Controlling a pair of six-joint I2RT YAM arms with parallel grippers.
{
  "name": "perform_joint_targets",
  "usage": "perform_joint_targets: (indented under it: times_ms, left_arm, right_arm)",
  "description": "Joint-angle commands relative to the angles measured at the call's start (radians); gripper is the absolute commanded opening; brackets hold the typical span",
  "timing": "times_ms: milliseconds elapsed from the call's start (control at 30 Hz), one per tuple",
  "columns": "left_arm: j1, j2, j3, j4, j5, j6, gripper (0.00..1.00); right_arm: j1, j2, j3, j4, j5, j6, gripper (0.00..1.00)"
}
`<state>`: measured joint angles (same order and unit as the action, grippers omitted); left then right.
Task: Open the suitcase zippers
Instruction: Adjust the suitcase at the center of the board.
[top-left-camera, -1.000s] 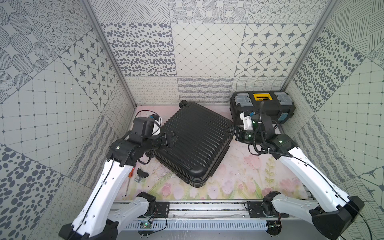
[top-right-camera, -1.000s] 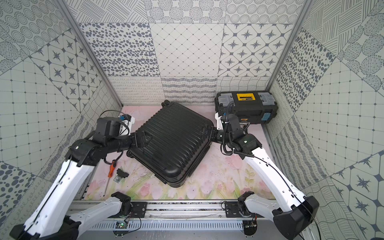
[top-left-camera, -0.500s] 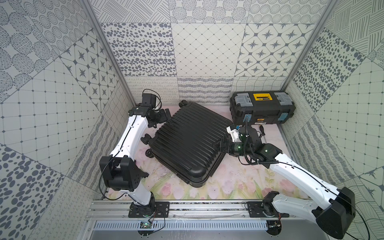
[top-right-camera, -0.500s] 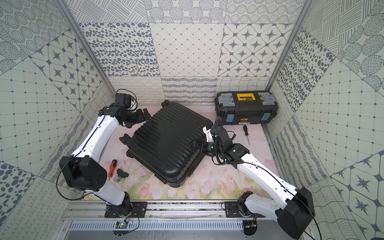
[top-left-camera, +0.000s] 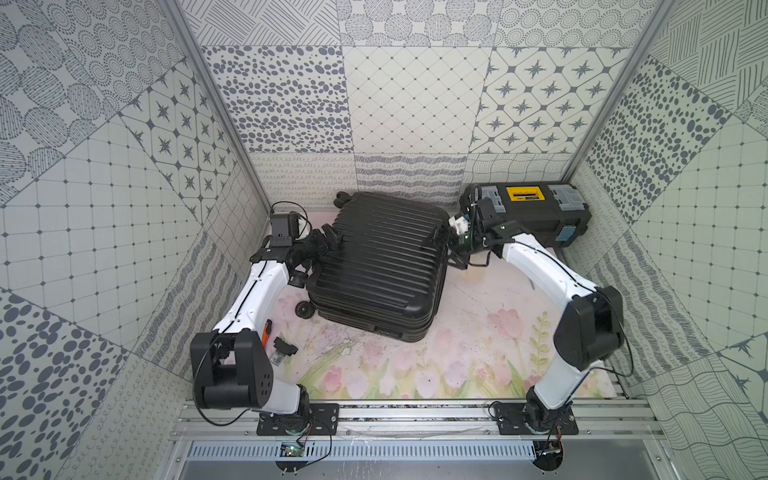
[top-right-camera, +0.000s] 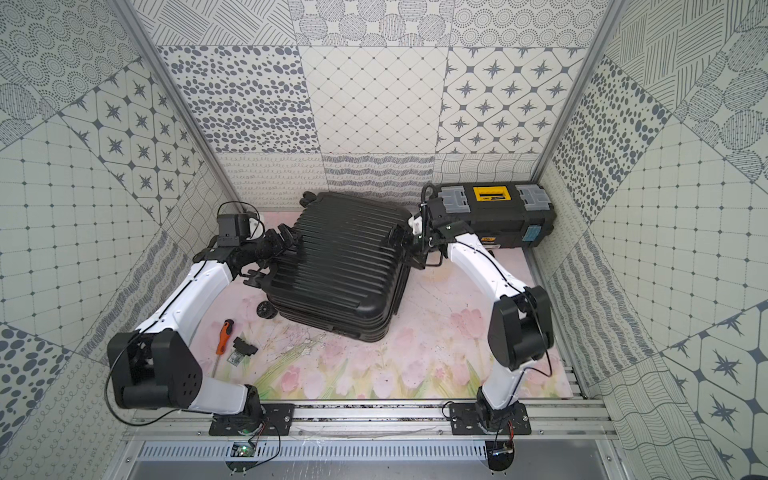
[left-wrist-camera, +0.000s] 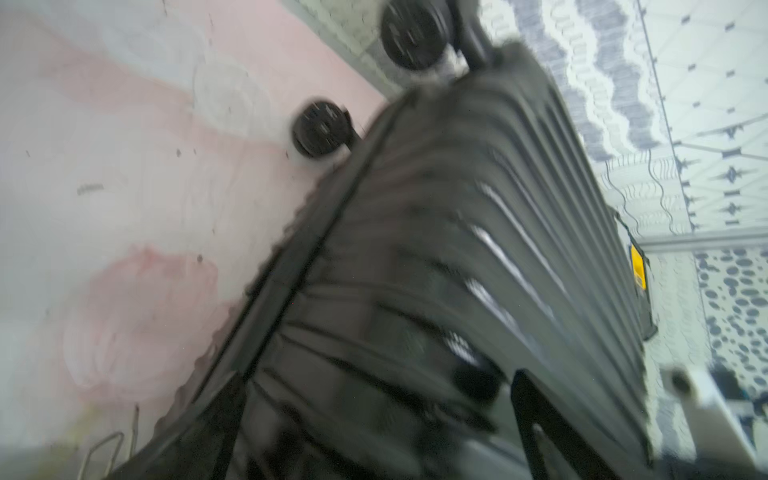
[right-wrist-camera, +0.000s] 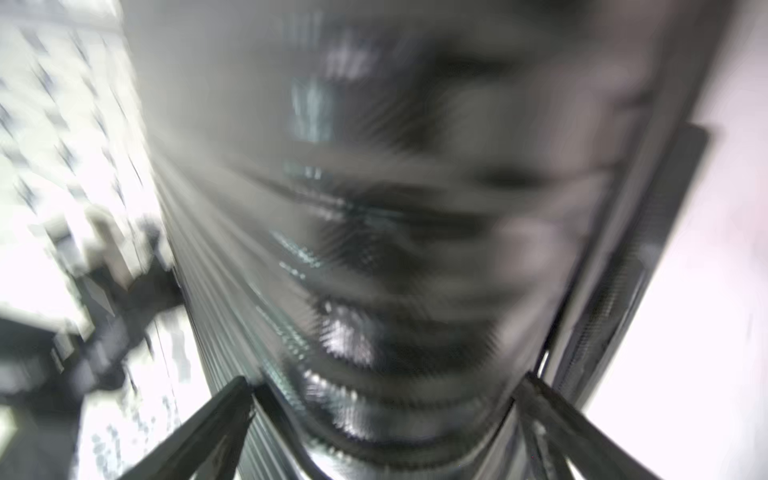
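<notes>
The suitcase (top-left-camera: 378, 266) lies flat and shut on the far middle of the table (top-left-camera: 478, 332), ribbed shell up and turned a little askew, with its small wheels (top-left-camera: 302, 309) on the side of the left arm. The zippers (left-wrist-camera: 316, 232) show in the left wrist view as a dark track along the side seam between the two shell halves. That view is blurred, so no pull can be made out.

The left pincer (top-left-camera: 328, 239) sits over the wheel-side edge of the lid with its jaws spread wide and nothing in them. The right pincer (top-right-camera: 405, 241) is at the opposite far corner, also spread wide. In the right wrist view its two fingers (right-wrist-camera: 220, 424) stand well apart with the shell filling the gap, and I cannot tell whether they touch it.

A black toolbox (top-left-camera: 528, 212) with a yellow handle stands against the back wall, just beside that corner. Near the left arm's base lie an orange-handled screwdriver (top-right-camera: 224, 332) and a small black part (top-right-camera: 243, 347).
</notes>
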<state>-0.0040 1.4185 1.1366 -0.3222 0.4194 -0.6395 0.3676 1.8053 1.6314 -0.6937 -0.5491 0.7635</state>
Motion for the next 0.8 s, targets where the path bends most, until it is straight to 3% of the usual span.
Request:
perform_joint_targets:
  times_ms: [0,100,200,300,400,500,633,700,767]
  left_arm:
    - [-0.052,-0.219,-0.256,0.136,0.379,-0.257,0.99]
    - [-0.149,-0.362,-0.328,0.032,0.322,-0.182,0.99]
    - [-0.210,-0.467,-0.324,-0.178,0.145,-0.059,0.99]
    - [-0.211,-0.545,-0.323,-0.265,0.085,-0.018,0.99]
    - [-0.231,-0.589,-0.353,-0.267,0.137,-0.009,0.99]
    - [-0.316,-0.612,-0.390,-0.248,0.170,-0.020,0.99]
    - [-0.441,-0.680,-0.469,-0.159,0.151,-0.057,0.99]
    - [-0.476,-0.699,-0.500,-0.096,0.147,-0.079,0.99]
    - [-0.512,-0.694,-0.513,-0.036,0.147,-0.102,0.99]
  right_arm:
    - [0.001,0.134,0.283,0.027,0.058,-0.160,0.99]
    - [-0.001,0.187,0.462,-0.159,0.168,-0.278,0.99]
    - [0.001,0.109,0.402,-0.161,0.225,-0.328,0.99]
    - [0.008,-0.044,0.247,-0.081,0.241,-0.360,0.99]
    - [0.029,-0.224,0.081,-0.008,0.260,-0.385,0.99]
    - [0.046,-0.404,-0.124,0.105,0.252,-0.360,0.99]
    - [0.023,-0.657,-0.521,0.419,0.223,-0.237,0.99]
    - [-0.043,-0.743,-0.666,0.543,0.138,-0.155,1.00]
    - [-0.080,-0.775,-0.703,0.521,0.056,-0.157,0.99]
